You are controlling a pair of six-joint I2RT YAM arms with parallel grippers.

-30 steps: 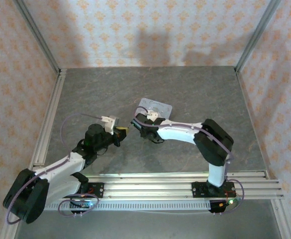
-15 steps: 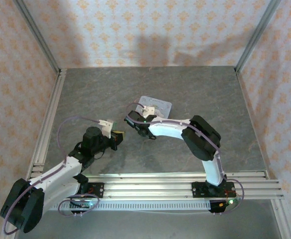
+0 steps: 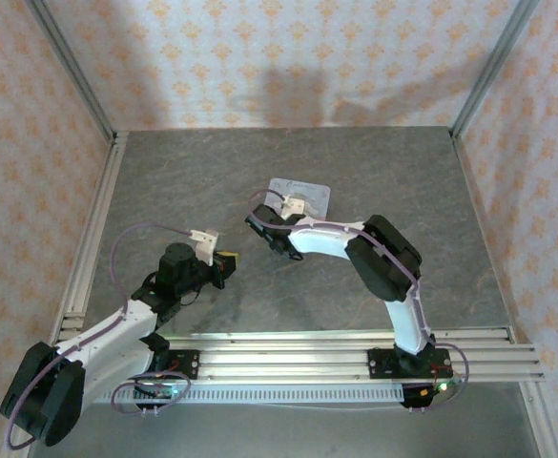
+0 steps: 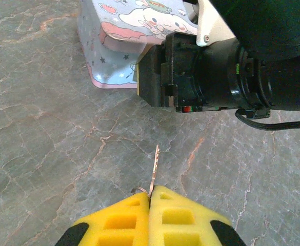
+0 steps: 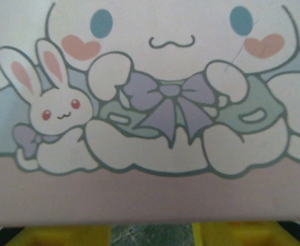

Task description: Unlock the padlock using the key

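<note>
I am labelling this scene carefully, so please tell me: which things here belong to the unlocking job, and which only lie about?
For the job:
- key, pinched in the shut left gripper
- right gripper, open

Lying about:
- pastel tin with cartoon lid, on the table

Right tool (image 3: 265, 221) at tin (image 3: 309, 196) near-left edge; left tool (image 3: 227, 263) nearby, apart, above grey table (image 3: 403, 172).

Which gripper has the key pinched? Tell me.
The left gripper: its yellow fingers are shut on the thin key, which pokes out ahead. The right gripper stands open at the cartoon tin.
</note>
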